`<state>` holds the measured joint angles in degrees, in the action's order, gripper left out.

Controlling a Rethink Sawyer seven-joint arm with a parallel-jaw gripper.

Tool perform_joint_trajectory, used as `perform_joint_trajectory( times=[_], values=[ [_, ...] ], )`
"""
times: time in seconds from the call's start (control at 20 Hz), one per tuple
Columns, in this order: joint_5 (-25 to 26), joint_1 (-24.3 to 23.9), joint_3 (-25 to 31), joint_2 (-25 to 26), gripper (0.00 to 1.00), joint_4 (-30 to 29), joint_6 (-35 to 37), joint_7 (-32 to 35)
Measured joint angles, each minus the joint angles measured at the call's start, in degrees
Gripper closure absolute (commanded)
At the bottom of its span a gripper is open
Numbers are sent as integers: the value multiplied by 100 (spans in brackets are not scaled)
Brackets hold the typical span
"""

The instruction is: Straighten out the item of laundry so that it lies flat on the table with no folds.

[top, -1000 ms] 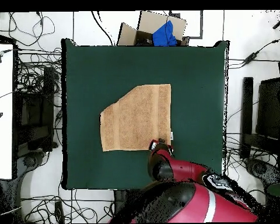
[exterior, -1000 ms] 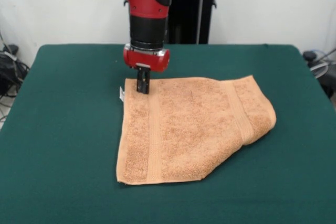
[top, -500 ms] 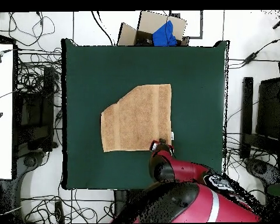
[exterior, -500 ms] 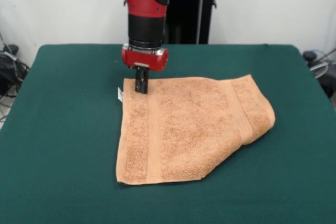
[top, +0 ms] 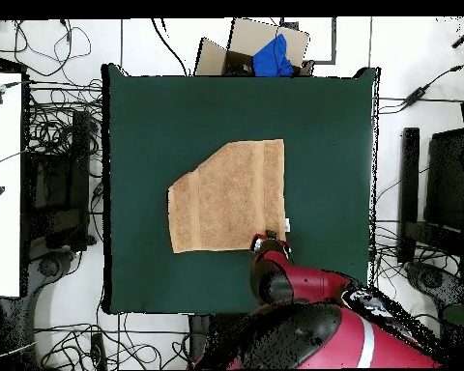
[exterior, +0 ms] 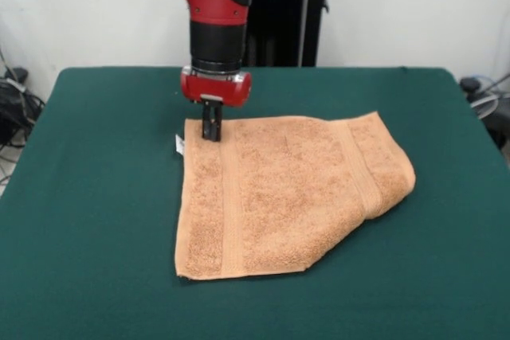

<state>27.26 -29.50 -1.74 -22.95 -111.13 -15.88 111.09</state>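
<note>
The towel (exterior: pixel 279 193) lies near the middle of the green worktop (exterior: pixel 96 197), mostly spread out, but it is not yet flat: in the front view one corner on the right is folded under or over itself, leaving a rounded doubled edge and a diagonal cut-off line running down toward the near edge, so the cloth reads as a five-sided shape, not a square. The rest of the cloth, including the woven band along the left side, looks smooth. The end effector (exterior: pixel 211 130) stands upright on the far left corner of the towel, just beside the small white tag (exterior: pixel 180 145), its narrow fingers close together and apparently pinching or pressing the cloth there, though whether cloth is truly clamped between them cannot be told. What is left, by my judgement, is to open the folded corner opposite. The front view shows the thickness of that fold and the tag clearly; the overhead view shows the towel's outline with its missing corner and its place on the worktop, but the arm hides most of the end effector there.
</note>
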Motion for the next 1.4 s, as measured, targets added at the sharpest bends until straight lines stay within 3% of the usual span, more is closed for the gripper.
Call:
perform_joint_trajectory(
  times=[1.4],
  values=[
    [435,-322,141,-18,100,25,-17,0]
  ],
)
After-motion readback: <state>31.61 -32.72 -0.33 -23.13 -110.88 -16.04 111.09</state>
